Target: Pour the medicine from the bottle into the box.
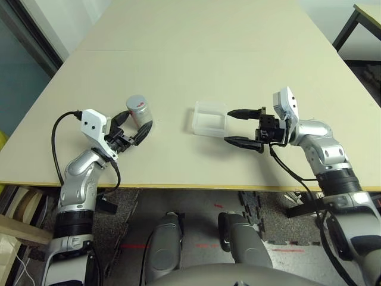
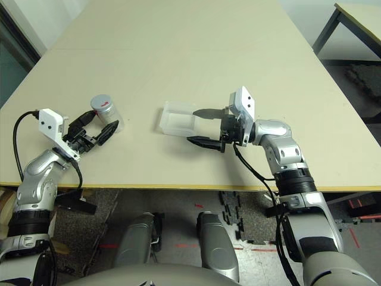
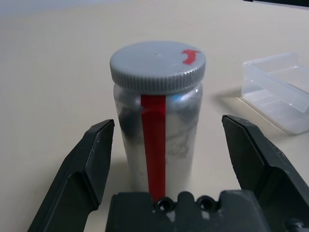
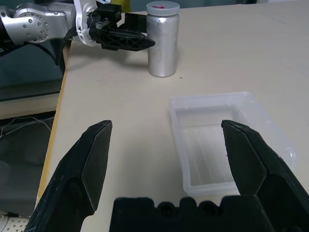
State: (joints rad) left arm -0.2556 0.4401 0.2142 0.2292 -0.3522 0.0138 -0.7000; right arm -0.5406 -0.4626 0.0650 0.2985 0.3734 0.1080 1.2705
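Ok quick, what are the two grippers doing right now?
Left gripper: open, its fingers around the capped bottle but not closed on it.
Right gripper: open, beside the clear box, holding nothing.

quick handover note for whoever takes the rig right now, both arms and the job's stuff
Left tool: open, fingers either side of the bottle, not gripping it.
Right tool: open, empty, beside the box.
Bottle: upright on the table, grey cap on.
Box: on the table between the two tools, no lid on it.
Done: left tool lined up at the bottle.
Left: grip bottle, uncap, pour medicine into box.
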